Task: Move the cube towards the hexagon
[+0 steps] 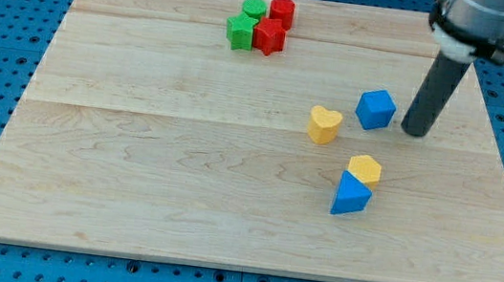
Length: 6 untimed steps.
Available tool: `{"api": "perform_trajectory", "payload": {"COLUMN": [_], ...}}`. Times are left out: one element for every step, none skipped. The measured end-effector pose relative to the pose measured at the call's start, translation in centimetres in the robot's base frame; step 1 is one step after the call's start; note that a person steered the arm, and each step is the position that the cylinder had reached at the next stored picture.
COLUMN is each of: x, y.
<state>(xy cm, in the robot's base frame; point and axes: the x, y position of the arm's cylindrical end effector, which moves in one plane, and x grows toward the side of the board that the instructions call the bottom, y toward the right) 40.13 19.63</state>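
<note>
My tip (416, 132) rested on the wooden board (180, 180), near the board's right edge and in its upper half. There is no hand on this rig, only the straight dark rod, so nothing was grasped or clenched; whether the tip touched any block could not be settled, though a thin gap seemed to show between it and the nearest one.

The blue cube (376, 109) sat just to the view's left of my tip, slightly above it. Its faces were a plain bright blue, with one corner turned towards the view's bottom. The yellow hexagon (364, 168) lay below and to the left of my tip, touching the blue triangular block (351, 196) at its lower side. Between cube and hexagon the board was bare wood. A yellow heart-shaped block (324, 125) stood further to the left of the tip, beyond the cube.

Far up and left of the tip, near the top edge, four blocks clustered together: a green block (255, 8), a red cylinder (282, 12), a green star-like block (240, 32) and a red star-like block (269, 36). The left half and the bottom strip of the board offered wide room.

No writing or labels could be read anywhere.
</note>
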Motion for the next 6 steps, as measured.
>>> {"api": "perform_trajectory", "payload": {"x": [-1.7, 3.1, 3.3, -0.3, 4.7, 5.5], "y": [-5.1, -10.2, -8.8, -18.0, -16.7, -13.5]}}
